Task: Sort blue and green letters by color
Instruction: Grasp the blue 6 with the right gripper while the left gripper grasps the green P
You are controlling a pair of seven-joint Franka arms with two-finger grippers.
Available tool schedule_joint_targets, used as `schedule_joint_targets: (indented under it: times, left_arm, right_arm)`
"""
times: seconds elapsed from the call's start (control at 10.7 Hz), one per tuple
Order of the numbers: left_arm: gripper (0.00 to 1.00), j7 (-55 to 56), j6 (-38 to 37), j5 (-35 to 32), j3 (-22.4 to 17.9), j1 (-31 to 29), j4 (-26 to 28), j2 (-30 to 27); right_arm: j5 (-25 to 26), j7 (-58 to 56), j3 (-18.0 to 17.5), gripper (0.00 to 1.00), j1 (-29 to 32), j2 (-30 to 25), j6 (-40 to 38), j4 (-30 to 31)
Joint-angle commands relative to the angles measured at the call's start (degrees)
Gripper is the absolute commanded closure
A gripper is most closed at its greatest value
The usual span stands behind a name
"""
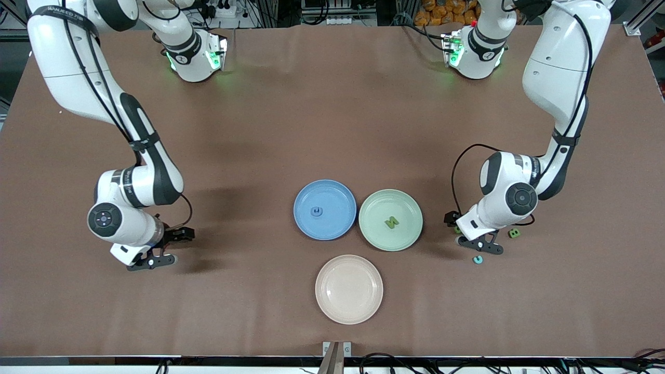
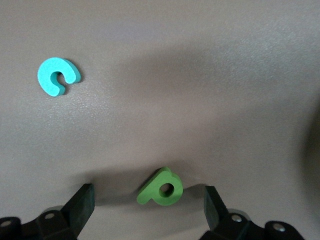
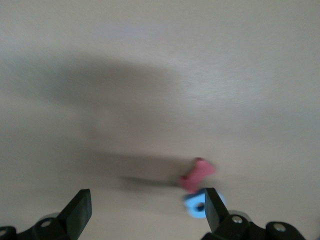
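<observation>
Left gripper low over the surface at the left arm's end, fingers spread around a green letter lying flat. Foam-light, slightly squashy: pinch its straight edges, gently. Turquoise letter nearby. Right gripper moves, fingers spread. Blue plate and green plate each hold one letter. No readable writing.

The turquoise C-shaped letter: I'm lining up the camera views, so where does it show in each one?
Front view: the turquoise C-shaped letter lies on the table, just below the left gripper.
Left wrist view: the same letter shows upper left, apart from the green P-shaped letter.
Right wrist view: not in it.
Shared landmark: the open left gripper, over the green P-shaped letter.
</observation>
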State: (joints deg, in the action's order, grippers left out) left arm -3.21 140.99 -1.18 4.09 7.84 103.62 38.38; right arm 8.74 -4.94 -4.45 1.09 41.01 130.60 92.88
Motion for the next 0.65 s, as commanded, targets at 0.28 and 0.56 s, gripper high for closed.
schedule_joint_targets:
  times: [0.28, 0.56]
  left_arm:
    - [0.44, 1.8, 0.61, -1.37, 0.13, 0.42, 2.02, -1.99]
    - [0.73, 3.99, 0.61, -1.46, 0.04, 1.21, 2.29, -1.99]
  right_arm:
    - [1.72, -16.67, -0.82, 0.0, 6.47, -1.2, 2.29, 2.39]
    - [1.63, -17.73, -0.82, 0.0, 6.56, -1.11, 8.53, 6.08]
